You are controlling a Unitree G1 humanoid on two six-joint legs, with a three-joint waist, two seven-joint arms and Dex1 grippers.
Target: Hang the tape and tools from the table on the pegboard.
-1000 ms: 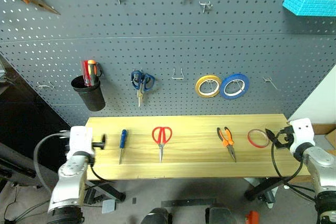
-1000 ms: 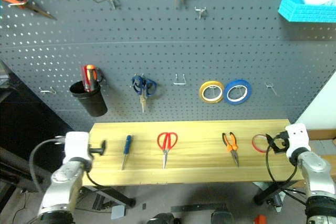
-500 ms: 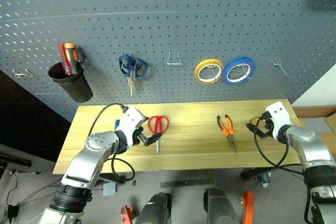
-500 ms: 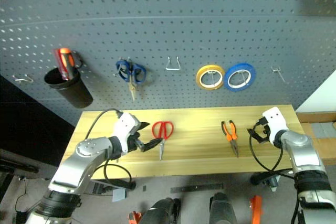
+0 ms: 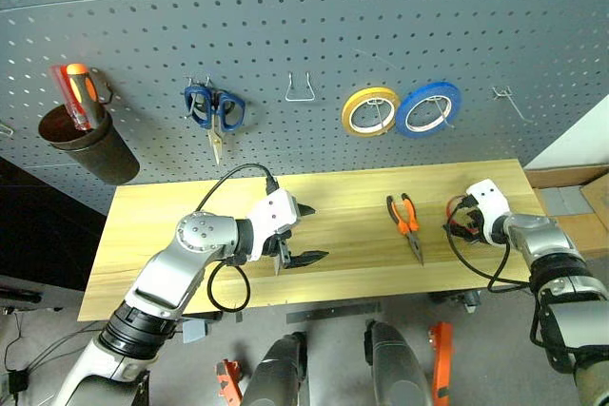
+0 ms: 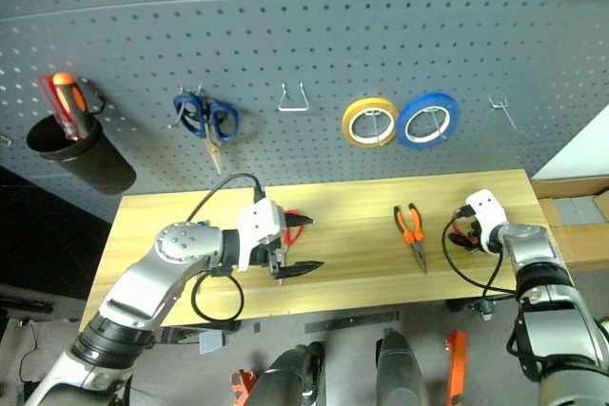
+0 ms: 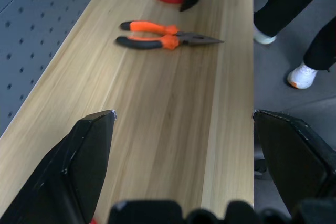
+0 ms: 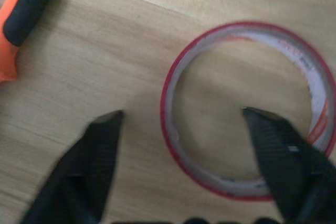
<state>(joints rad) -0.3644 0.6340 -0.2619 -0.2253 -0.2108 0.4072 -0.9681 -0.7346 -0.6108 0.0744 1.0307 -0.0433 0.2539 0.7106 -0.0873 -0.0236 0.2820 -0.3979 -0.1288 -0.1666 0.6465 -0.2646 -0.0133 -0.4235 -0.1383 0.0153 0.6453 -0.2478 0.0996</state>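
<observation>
The thin red tape [image 8: 173, 145] lies flat near the right end of the table [image 5: 362, 254]. My right gripper [image 8: 181, 114] hangs low over it, open, one finger outside the ring's wall and the other inside. The orange-and-black pliers [image 5: 405, 222] lie just left of it. My left gripper [image 5: 319, 232] stands wide open above the table's middle, pointing toward the pliers [image 7: 163, 34]. Its wrist covers most of the red-handled scissors [image 6: 293, 220]. Behind the table stands the pegboard [image 5: 285, 26].
On the pegboard hang blue-handled scissors [image 5: 214, 111], a yellow roll [image 5: 369, 111] and a blue roll [image 5: 428, 109]. A bare hook [image 5: 302, 92] sits between them, another [image 5: 509, 100] far right. A black cup [image 5: 90, 145] holds screwdrivers. A person's legs [image 7: 294, 24] stand past the table's right end.
The camera has tipped down. My left gripper swung right and up from the table's left end to over the scissors. My right gripper reached down onto the red tape and narrowed.
</observation>
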